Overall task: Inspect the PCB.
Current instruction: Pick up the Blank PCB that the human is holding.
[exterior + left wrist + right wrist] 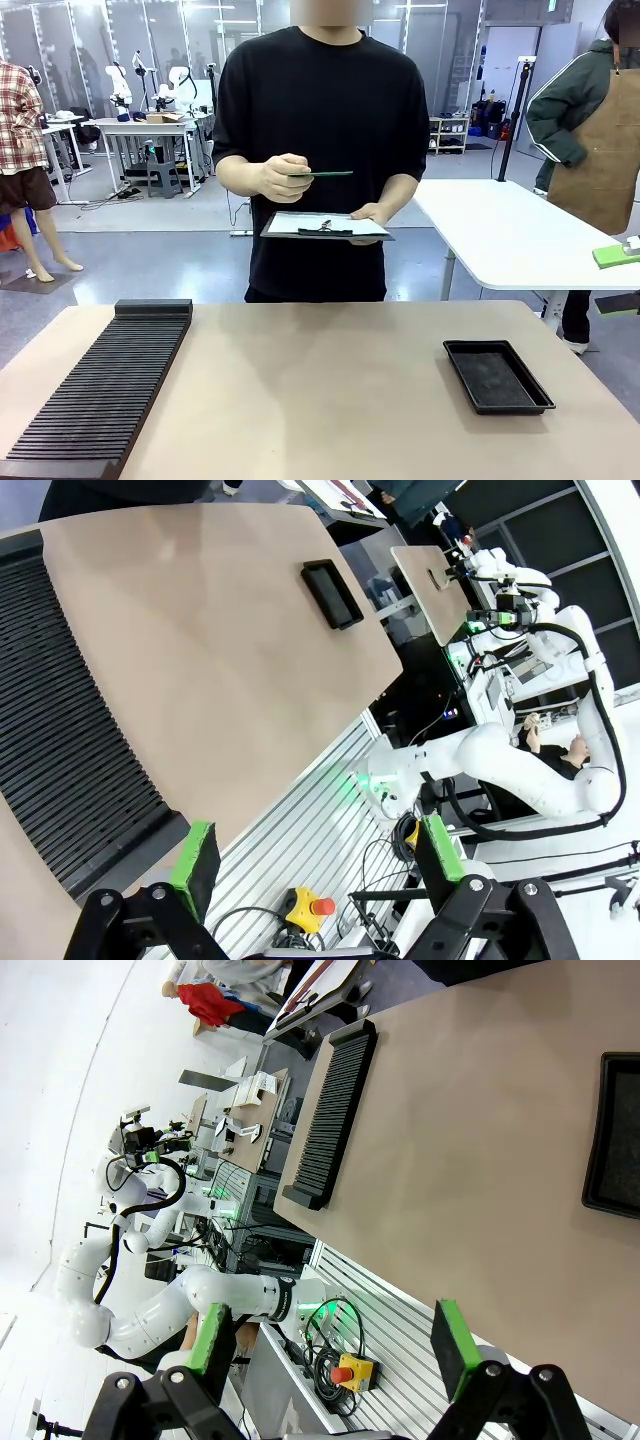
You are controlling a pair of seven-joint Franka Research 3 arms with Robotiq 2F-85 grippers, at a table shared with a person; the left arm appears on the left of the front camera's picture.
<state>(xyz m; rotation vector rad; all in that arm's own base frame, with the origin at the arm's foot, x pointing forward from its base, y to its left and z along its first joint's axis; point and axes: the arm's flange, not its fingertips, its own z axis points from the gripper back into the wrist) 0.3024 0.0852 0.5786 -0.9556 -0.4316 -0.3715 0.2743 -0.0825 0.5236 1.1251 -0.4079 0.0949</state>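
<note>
A person stands at the far side of the table and holds the PCB (328,174), a thin green board seen edge-on, level in one hand at chest height. The other hand carries a dark clipboard (326,227) with a white sheet just below it. My left gripper (315,865) is open beyond the table's near edge, with nothing between its green pads. My right gripper (330,1345) is also open and empty, past the table's near edge.
A long black slotted rack (105,385) lies on the table's left side. A shallow black tray (497,375) sits at the right. Behind the person stands a white table (510,235), and another person beside it.
</note>
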